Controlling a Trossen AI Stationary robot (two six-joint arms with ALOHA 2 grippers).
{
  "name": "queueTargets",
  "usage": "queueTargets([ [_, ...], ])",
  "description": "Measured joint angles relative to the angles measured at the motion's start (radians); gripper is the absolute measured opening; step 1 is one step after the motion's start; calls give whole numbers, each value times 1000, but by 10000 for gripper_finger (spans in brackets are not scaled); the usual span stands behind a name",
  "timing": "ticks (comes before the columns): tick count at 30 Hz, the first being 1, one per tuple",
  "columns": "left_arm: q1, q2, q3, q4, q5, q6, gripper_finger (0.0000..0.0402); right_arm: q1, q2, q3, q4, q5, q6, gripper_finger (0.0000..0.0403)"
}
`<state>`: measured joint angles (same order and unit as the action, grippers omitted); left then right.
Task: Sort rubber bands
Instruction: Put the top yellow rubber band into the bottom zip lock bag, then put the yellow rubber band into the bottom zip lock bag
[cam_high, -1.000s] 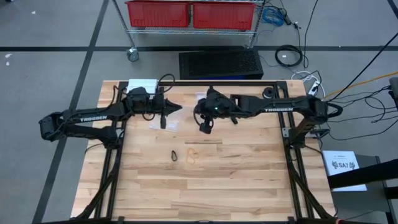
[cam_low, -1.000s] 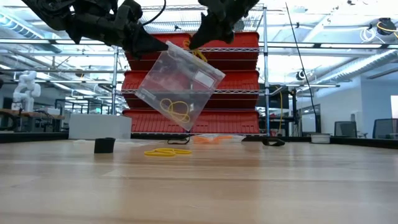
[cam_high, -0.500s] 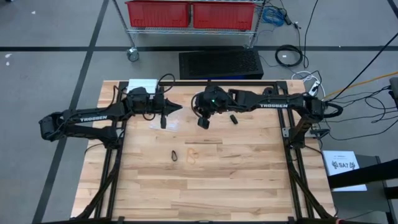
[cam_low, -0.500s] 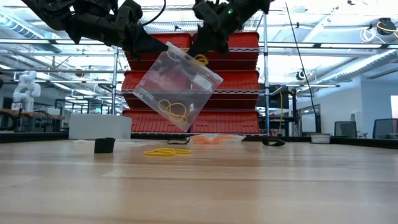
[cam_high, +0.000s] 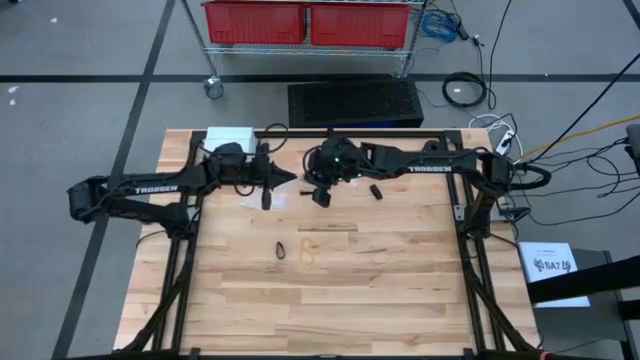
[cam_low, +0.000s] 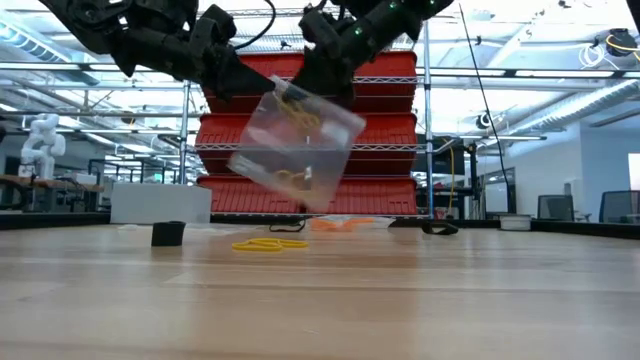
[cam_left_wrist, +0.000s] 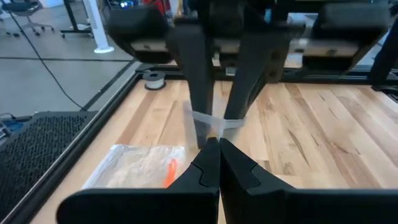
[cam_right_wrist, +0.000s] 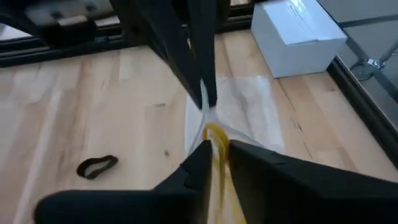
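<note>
TROSSEN-lettered arms, left gripper (cam_low: 262, 88) pinching clear bag (cam_low: 295, 150), right gripper (cam_right_wrist: 214, 149) narrowly parted, seemingly around yellow rubber bands (cam_right_wrist: 216, 138)

Two robot arms worked over the table, with two grippers: the left gripper (cam_high: 290, 177) and the right gripper (cam_high: 320, 195). There were three clear bags, one bag (cam_low: 295, 150) in the air, one flat bag at the far left and one flat bag (cam_left_wrist: 134, 165) at the far middle. Two loose rubber bands lay nearer: one black band (cam_high: 282, 249) and one tan band (cam_high: 308, 247). One white box (cam_high: 230, 136) stood far left. The yellow loops inside the raised bag could not be counted.
</note>
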<state>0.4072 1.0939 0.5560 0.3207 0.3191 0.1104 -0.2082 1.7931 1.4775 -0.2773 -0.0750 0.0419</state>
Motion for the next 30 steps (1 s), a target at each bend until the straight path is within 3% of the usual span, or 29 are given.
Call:
queueTargets([
  [8, 0, 1, 0, 15, -14, -19, 0, 10, -2, 136, -223, 1, -19, 119],
  [14, 0, 1, 0, 3, -80, -22, 0, 25, -3, 234, -439, 6, -31, 123],
  [19, 1, 2, 0, 1, -100, -18, 0, 83, -4, 287, -585, 100, -13, 122],
  [25, 23, 2, 0, -32, -108, -16, 0, 192, -4, 252, -638, 99, 157, 122],
  [30, 31, 2, 0, -43, -111, -16, 0, 288, 17, 130, -504, 132, 324, 121],
])
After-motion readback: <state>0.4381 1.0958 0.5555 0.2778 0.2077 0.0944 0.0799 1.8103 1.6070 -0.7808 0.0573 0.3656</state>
